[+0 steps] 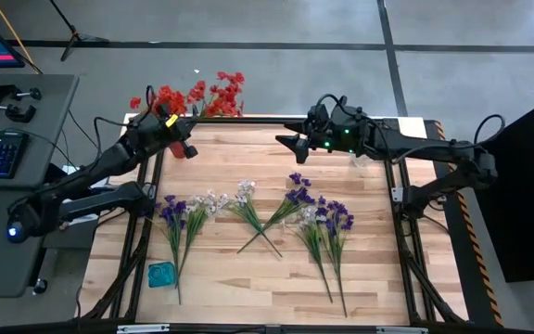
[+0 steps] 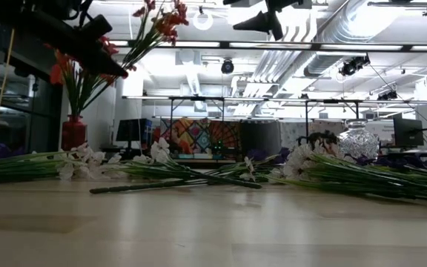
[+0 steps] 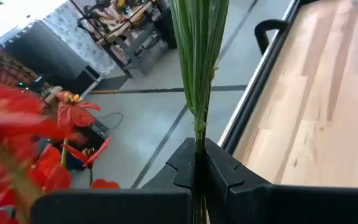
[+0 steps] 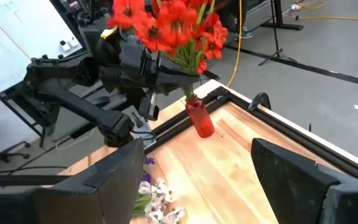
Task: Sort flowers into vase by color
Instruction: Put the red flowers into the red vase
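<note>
My left gripper hovers over the table's far left corner, shut on a red flower sprig whose blossoms reach past the far edge. Below it stands a red vase on the table, with more red blossoms in it. My right gripper is open, high above the far middle of the table, and touches nothing. Purple and white sprigs lie flat in bunches across the middle of the table. A clear glass vase stands at the far right. My left gripper pinches the sprig's thin green stem between its two fingers, below the leaves. The sprig is lifted clear of the table and slants upward beyond the fingers, its red blossoms uppermost. Where its lower end is does not show.
More bunches lie to the left and right of the table's middle. A small blue object sits near the front left. A black frame rail runs along the far edge. Bare wood shows along the near edge.
</note>
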Robot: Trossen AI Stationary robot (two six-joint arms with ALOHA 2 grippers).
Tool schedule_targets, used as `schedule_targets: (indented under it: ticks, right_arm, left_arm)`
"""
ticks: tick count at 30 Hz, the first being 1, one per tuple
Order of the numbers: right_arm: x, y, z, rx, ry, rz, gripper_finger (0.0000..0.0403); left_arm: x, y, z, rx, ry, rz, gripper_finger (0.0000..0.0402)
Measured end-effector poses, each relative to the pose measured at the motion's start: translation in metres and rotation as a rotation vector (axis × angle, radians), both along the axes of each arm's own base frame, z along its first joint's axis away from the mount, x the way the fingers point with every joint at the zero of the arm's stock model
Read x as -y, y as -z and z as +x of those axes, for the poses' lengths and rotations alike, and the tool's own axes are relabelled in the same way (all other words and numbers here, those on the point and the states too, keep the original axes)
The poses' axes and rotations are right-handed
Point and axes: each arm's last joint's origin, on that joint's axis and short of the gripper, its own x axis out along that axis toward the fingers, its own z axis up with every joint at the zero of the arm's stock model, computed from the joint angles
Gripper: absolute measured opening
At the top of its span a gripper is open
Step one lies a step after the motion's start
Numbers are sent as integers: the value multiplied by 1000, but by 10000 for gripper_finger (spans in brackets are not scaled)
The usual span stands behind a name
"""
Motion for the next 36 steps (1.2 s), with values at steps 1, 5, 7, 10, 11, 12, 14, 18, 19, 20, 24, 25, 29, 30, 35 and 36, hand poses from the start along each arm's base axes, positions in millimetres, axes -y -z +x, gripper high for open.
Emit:
schedule_targets:
  ticks: [1, 5, 7, 10, 11, 12, 14, 18, 19, 20, 24, 25, 29, 30, 35, 36]
  right_arm:
    - [0, 1, 1, -3, 0, 2, 286]
    - [1, 3, 2, -10, 7, 4, 286]
    - [1, 2, 2, -6, 27, 6, 286]
    - [1, 2, 2, -7, 38, 6, 286]
    - [1, 2, 2, -6, 39, 6, 286]
    - [2, 2, 2, -6, 40, 5, 286]
    - [2, 2, 2, -6, 40, 5, 286]
    - [2, 2, 2, -3, 44, 16, 286]
    - [2, 2, 2, -1, 45, 23, 286]
    - [2, 2, 2, 1, 47, 28, 286]
    - [2, 2, 2, 1, 47, 29, 286]
    - [2, 2, 2, 1, 47, 29, 286]
    - [2, 2, 2, 1, 48, 29, 286]
    - [2, 2, 2, 1, 48, 29, 286]
    - [2, 2, 2, 1, 49, 28, 286]
    - [2, 2, 2, 1, 49, 28, 286]
  left_arm:
    - [-1, 0, -1, -2, -9, -2, 0]
    - [-3, 0, -5, 12, -35, -10, 0]
    - [-2, 0, -5, 16, -36, -18, 0]
    - [-1, 6, -6, -23, -38, -68, 0]
    - [-1, 8, -7, -39, -40, -89, 0]
    - [0, 10, -7, -49, -42, -102, 0]
    - [0, 11, -7, -47, -46, -99, 0]
    - [1, 20, -10, 8, -67, -48, 0]
    - [2, 22, -11, 27, -75, -42, 0]
    - [3, 23, -12, 49, -83, -33, 0]
    - [6, 22, -14, 117, -75, 13, 0]
    - [7, 19, -14, 136, -67, 27, 0]
    - [11, 3, -14, 178, -28, 71, 0]
    - [12, 0, -14, 180, -24, 84, 0]
    - [11, 7, -15, 164, -76, 75, 0]
    - [11, 10, -15, 162, -88, 75, 0]
